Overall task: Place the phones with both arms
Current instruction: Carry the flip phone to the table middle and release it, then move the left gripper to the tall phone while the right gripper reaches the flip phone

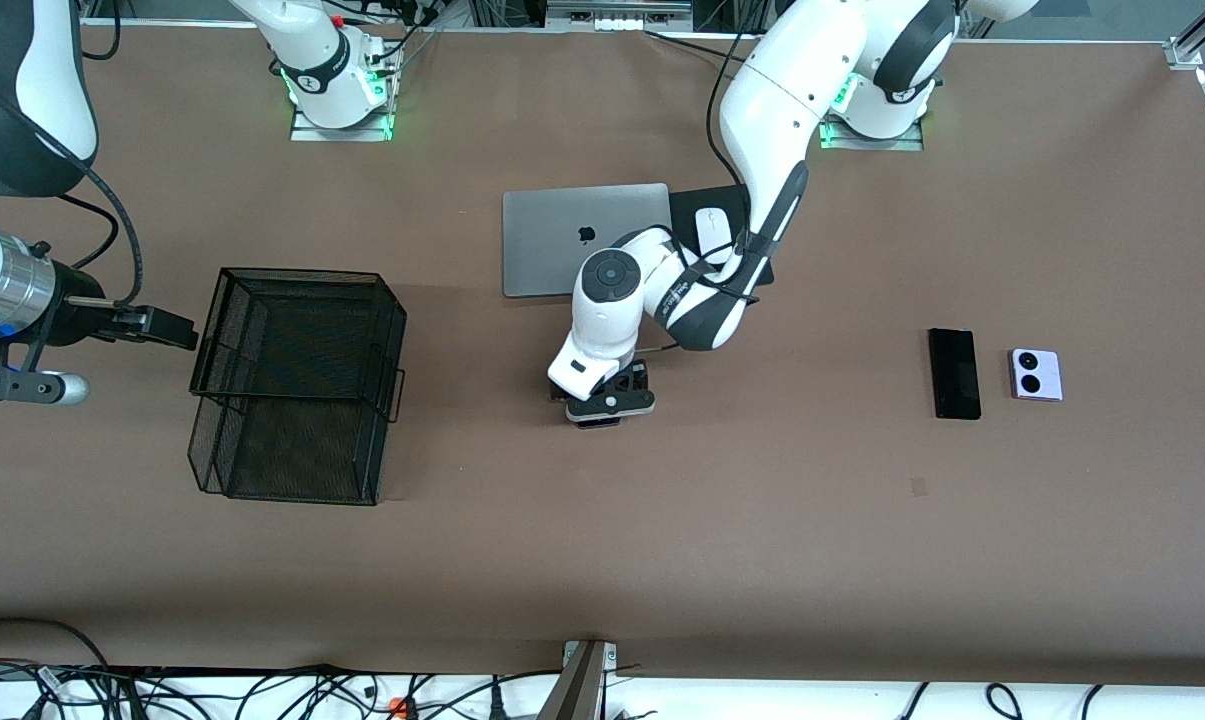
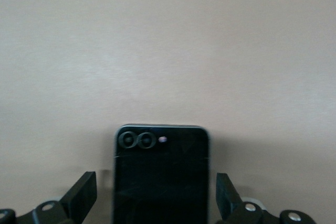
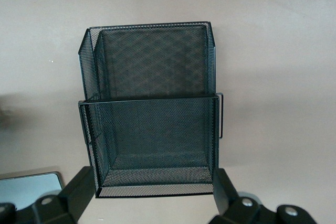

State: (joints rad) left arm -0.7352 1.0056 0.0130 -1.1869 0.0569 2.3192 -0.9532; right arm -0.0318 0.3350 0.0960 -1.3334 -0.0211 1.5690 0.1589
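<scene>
The small black flip phone [image 2: 160,177] lies flat on the table in the middle, near the laptop. My left gripper [image 1: 604,408] is low over it and open, with one finger [image 2: 84,192] on each side of the phone and a gap at both. In the front view the gripper hides most of this phone. The long black slab phone [image 1: 954,373] and the lavender-white flip phone [image 1: 1036,375] lie side by side toward the left arm's end of the table. My right gripper [image 1: 174,330] is open and empty, beside the black mesh basket [image 1: 302,276].
The mesh basket [image 3: 152,98] has two tiers and stands toward the right arm's end. A closed grey laptop [image 1: 562,235] and a white mouse [image 1: 712,232] on a black pad lie farther from the front camera than the left gripper.
</scene>
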